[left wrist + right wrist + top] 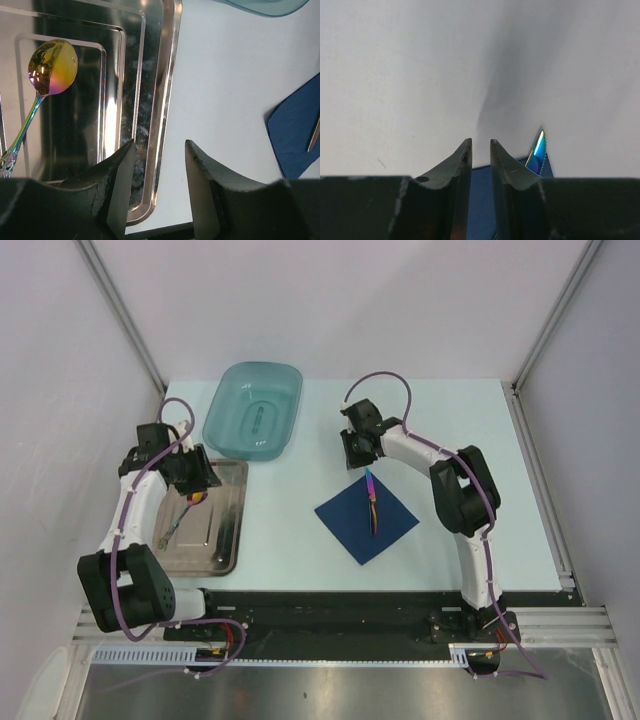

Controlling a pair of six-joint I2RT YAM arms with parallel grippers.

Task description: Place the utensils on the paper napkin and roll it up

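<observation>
hovering just beyond the far corner of the dark navy paper napkin (pixel 366 518), the right gripper (pixel 480 146) points down at the pale table (pixel 470 420). its two fingers are parted by only a narrow gap and hold nothing. the right arm rises from the table's near edge to the right of the napkin, bends at a raised elbow, then reaches back left toward that corner. one iridescent knife (pixel 372 502) lies on the napkin, running from its middle to the far corner, with its serrated tip poking just past the edge beside the right fingers. well to the left of the napkin sits a metal tray (pixel 228 540). a spoon (pixel 50 70) lies in it, its gold-pink bowl facing up. the left gripper (pixel 159 150) hangs over the tray's side nearest the napkin, jaws clearly apart and empty. the left arm bows outward, away from the napkin. a translucent teal tub (pixel 253 408) stands beyond the tray, up and left of the napkin.
</observation>
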